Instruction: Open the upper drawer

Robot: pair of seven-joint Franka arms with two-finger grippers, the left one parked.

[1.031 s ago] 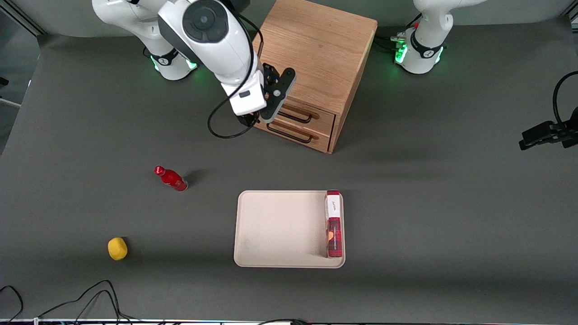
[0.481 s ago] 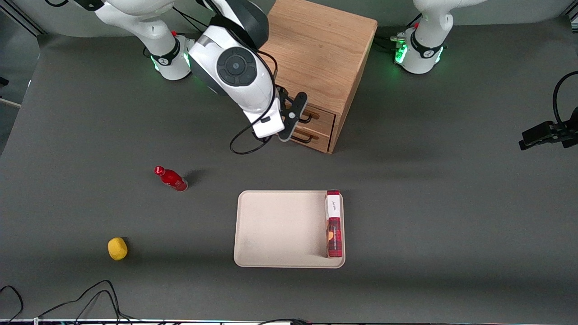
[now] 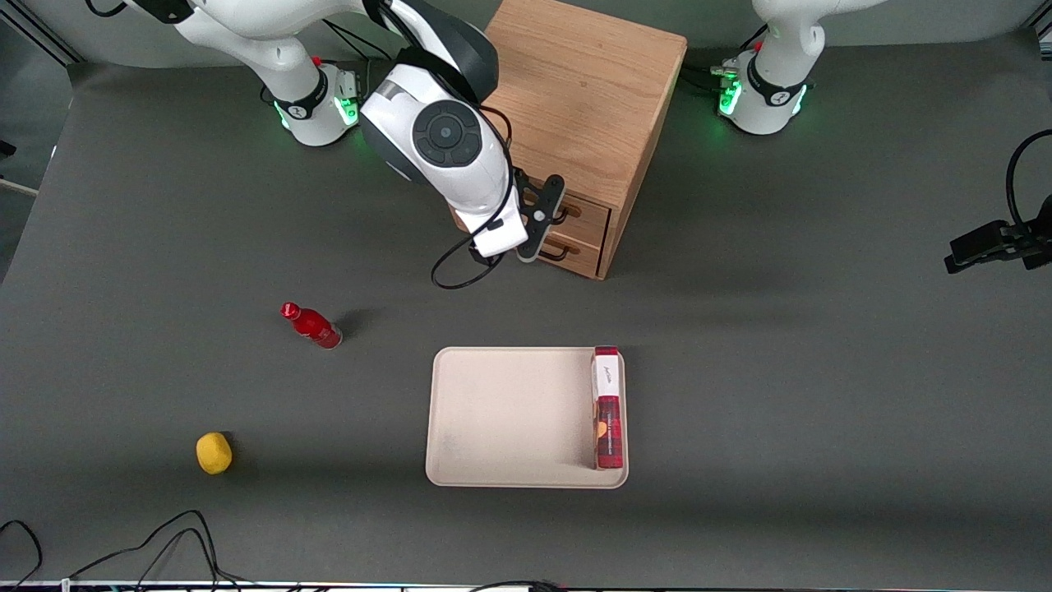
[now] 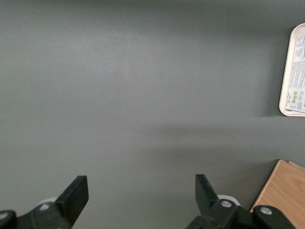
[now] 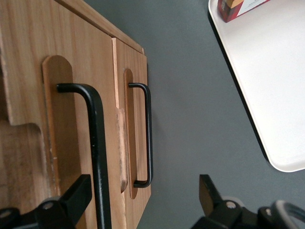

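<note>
The upper drawer [image 3: 575,210] of the wooden cabinet [image 3: 575,90] is closed. The gripper [image 5: 143,202] is spread wide in front of it, with the handle [image 5: 97,143] near one finger, not yet enclosed. Next it probably must shift over this bar, clench, and pull.

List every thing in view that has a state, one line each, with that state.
upper drawer: shut, flush with the cabinet front.
upper drawer handle: ungrasped, near one of the spread fingers.
lower drawer: shut.
gripper: open, in front of the drawers, one finger near the upper handle.
red bottle: capped, standing on the table.
red box: closed, on edge in the tray.
tray: flat on the table, holding only the box.
</note>
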